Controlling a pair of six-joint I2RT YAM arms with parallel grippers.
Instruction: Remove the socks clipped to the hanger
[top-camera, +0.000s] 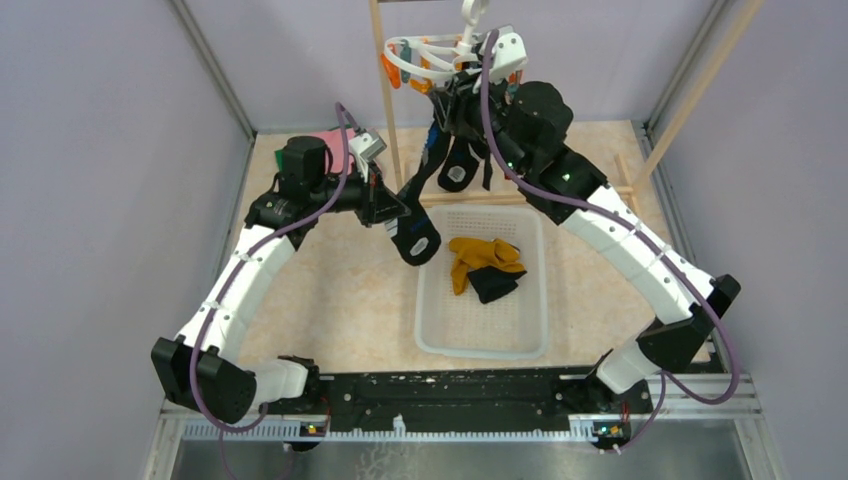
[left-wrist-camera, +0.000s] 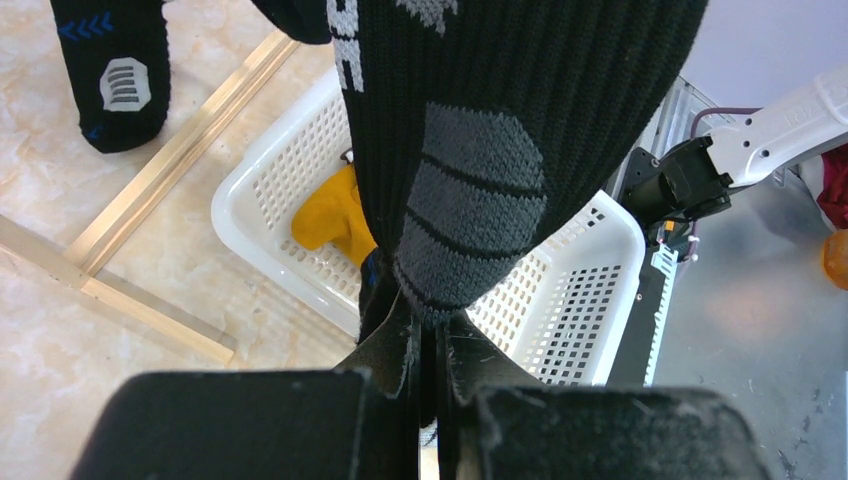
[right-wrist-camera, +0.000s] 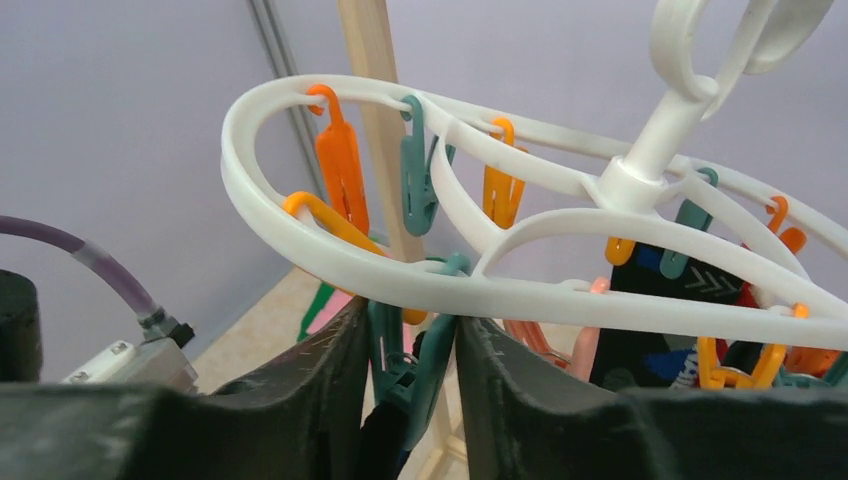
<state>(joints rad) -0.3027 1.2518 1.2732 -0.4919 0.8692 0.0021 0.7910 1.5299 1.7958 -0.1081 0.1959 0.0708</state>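
Socks: task partly done.

**Top view:** 2 are off and lying in the basket (top-camera: 432, 330), just beyond the left gripper (top-camera: 403, 215): a yellow sock (top-camera: 478, 252) and a dark one under it. The hanger (top-camera: 425, 58) hangs high on the wooden rack (top-camera: 385, 90) with at least 2 black ones still clipped. The black sock (top-camera: 418, 240) runs from the left gripper up to the hanger. A second black sock (top-camera: 458, 172) hangs free beside it. The right gripper (top-camera: 465, 90) is up at the hanger rim.

**Left wrist view:** the left gripper (left-wrist-camera: 432, 345) has its jaws almost together, pinching the black sock (left-wrist-camera: 470, 170) partway along. The sock runs straight away from the gripper and looks taut. The basket (left-wrist-camera: 590, 290) sits right behind the pinched sock, with the yellow sock (left-wrist-camera: 325, 220) inside. The second black sock (left-wrist-camera: 115, 80), with blue marks, hangs off to the far left over the worktop (left-wrist-camera: 60, 330).

**Right wrist view:** the right gripper (right-wrist-camera: 408, 335) is narrowed around a teal peg (right-wrist-camera: 405, 375) that hangs from the hanger (right-wrist-camera: 330, 255) ring just above the fingertips. Both fingers (right-wrist-camera: 310, 385) look to be touching the peg. There is dark fabric below the peg, probably the cuff, but I can't confirm which sock it belongs to. Beyond the gripper, more orange and teal pegs carry dark and red fabric, so more socks are likely left. I can't tell how many.

**My read:** the right gripper is pressing the peg open while the left gripper pulls. What's left is to free this sock, drop it in the basket, then do the rest.
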